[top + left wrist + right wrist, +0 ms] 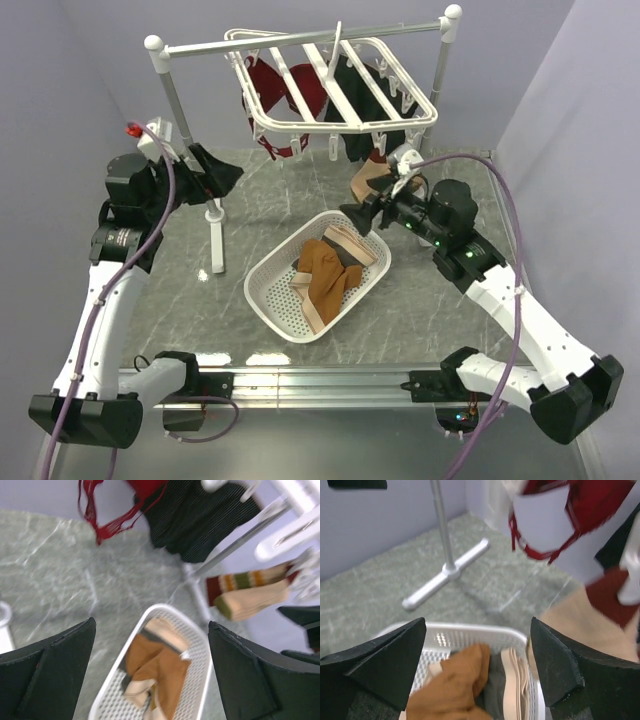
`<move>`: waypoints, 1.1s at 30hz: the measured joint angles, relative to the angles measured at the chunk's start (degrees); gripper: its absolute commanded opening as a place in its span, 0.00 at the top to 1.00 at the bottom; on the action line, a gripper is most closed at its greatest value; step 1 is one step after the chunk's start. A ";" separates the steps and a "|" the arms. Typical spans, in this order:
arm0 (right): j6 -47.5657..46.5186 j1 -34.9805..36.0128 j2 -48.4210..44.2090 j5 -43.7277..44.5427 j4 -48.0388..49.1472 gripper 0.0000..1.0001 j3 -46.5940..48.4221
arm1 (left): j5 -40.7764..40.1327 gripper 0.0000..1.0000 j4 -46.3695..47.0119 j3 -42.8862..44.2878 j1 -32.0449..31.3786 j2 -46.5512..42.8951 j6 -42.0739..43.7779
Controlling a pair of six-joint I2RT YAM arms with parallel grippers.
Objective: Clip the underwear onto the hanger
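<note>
Rust-brown underwear (322, 278) lies unclipped in the white mesh basket (275, 300), below and in front of the hanger (350, 126), while the left gripper (151, 630) and right gripper (479, 625), jaws spread wide and empty, flank it from above, apparently for pickup.

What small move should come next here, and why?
Probably lower the right gripper into the basket onto the underwear: its jaws stand open high above the basket's far rim, and the underwear lies loose inside, unheld.
</note>
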 measured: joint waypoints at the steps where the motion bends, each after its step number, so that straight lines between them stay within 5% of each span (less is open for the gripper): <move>1: 0.24 1.29 0.59 1.55 1.44 0.09 0.42 | 0.42 0.01 1.55 -0.20 0.33 -0.26 -1.49; 11: 1.25 11.56 9.88 13.11 16.68 0.11 4.61 | 1.66 0.01 14.49 -3.50 0.76 -4.68 -11.10; 22: 1.11 12.90 19.71 18.97 23.06 0.12 9.70 | 5.31 0.02 24.85 -9.20 0.76 -9.84 -10.56; 33: -1.11 12.79 8.57 15.63 19.93 0.19 0.79 | 12.79 0.08 30.67 -10.34 0.74 -9.38 -6.58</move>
